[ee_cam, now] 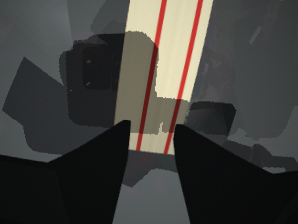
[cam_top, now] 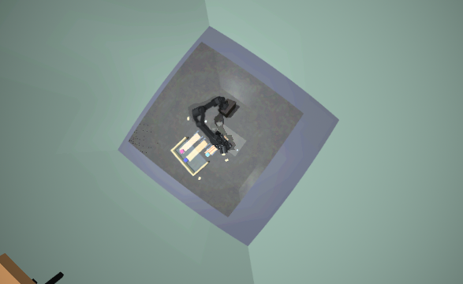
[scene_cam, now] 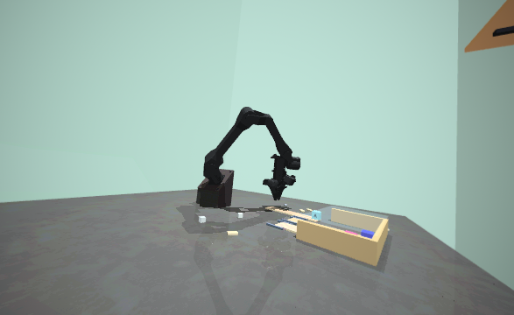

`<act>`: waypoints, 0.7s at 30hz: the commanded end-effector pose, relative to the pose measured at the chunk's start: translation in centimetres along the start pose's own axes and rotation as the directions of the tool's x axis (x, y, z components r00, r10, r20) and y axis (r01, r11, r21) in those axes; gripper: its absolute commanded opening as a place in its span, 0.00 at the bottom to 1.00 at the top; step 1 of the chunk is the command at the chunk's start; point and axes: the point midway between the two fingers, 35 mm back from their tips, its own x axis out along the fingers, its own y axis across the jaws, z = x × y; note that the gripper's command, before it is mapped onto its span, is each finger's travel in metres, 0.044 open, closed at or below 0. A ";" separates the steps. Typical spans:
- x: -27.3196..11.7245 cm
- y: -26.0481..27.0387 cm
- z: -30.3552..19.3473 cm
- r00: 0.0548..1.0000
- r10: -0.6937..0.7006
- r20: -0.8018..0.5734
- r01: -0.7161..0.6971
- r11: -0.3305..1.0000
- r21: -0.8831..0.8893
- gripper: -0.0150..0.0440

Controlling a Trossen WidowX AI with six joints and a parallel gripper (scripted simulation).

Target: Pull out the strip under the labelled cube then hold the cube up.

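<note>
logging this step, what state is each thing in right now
gripper: jaws part open, holding nothing, above the strip's near end
red-lined strip: flat on the table, pulled partly out of the tray, not gripped
light blue labelled cube: resting on the red-lined strip at the tray's edge, not lifted
wooden tray: open-topped, on the table
pink cube: inside the tray
blue cube: inside the tray

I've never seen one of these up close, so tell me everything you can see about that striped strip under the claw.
The strip is a flat, cream-coloured band with two thin red lines along its length, paper-like in look. It lies flat on the dark table, its near end partly in shadow. The gripper hangs over that end, fingers apart, gripping nothing.
</note>
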 end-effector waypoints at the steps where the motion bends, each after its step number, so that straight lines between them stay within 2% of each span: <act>1: -0.1 0.0 1.4 1.000 -0.004 0.002 0.004 1.000 -0.020 0.61; 10: -0.8 0.0 5.3 1.000 -0.005 0.003 0.005 1.000 -0.018 1.00; 21: -1.6 -0.1 10.2 1.000 -0.005 0.005 0.005 1.000 -0.017 1.00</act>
